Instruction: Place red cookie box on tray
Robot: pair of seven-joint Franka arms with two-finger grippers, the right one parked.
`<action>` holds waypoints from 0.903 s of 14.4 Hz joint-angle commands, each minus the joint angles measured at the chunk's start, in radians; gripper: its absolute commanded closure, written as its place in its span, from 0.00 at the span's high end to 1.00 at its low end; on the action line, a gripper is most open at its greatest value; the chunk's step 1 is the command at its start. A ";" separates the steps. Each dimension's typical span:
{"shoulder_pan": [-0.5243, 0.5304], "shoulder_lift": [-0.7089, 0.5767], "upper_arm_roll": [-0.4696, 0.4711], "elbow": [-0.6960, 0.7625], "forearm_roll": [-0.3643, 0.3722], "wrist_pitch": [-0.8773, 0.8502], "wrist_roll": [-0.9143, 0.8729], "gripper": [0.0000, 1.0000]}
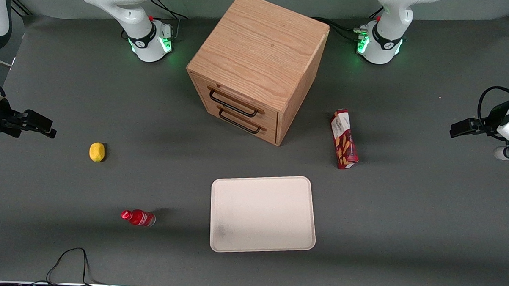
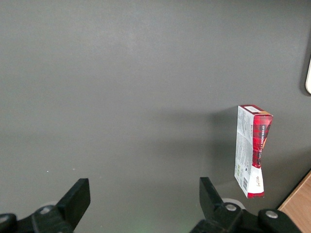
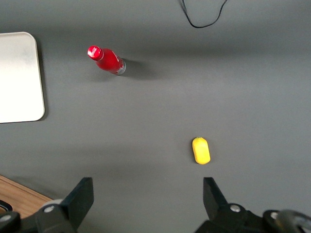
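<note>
- Black two-finger claw (image 2: 144,204) hangs wide open and empty above bare grey table (image 1: 404,207), toward the working arm's end.
- Long narrow red cookie box (image 1: 344,139) lies flat on the table, beside the wooden two-drawer cabinet (image 1: 257,67).
- Cream-white rectangular tray (image 1: 262,213) sits nearer the front camera, apart from the box.

The red box (image 1: 344,139) lies flat on the grey table (image 1: 404,216) beside the wooden drawer cabinet (image 1: 257,67), apart from the tray (image 1: 262,213) — which sits nearer the camera. The gripper (image 1: 460,128) hangs at the working arm's end, well apart from the box. A lemon (image 1: 96,151) and red bottle (image 1: 138,217) lie toward the parked arm's end.
</note>
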 commanded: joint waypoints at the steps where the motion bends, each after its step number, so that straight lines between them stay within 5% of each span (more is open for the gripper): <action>1: 0.009 0.018 -0.013 0.043 0.015 -0.007 0.006 1.00; 13: 0.003 0.071 -0.019 0.146 0.019 -0.068 0.004 1.00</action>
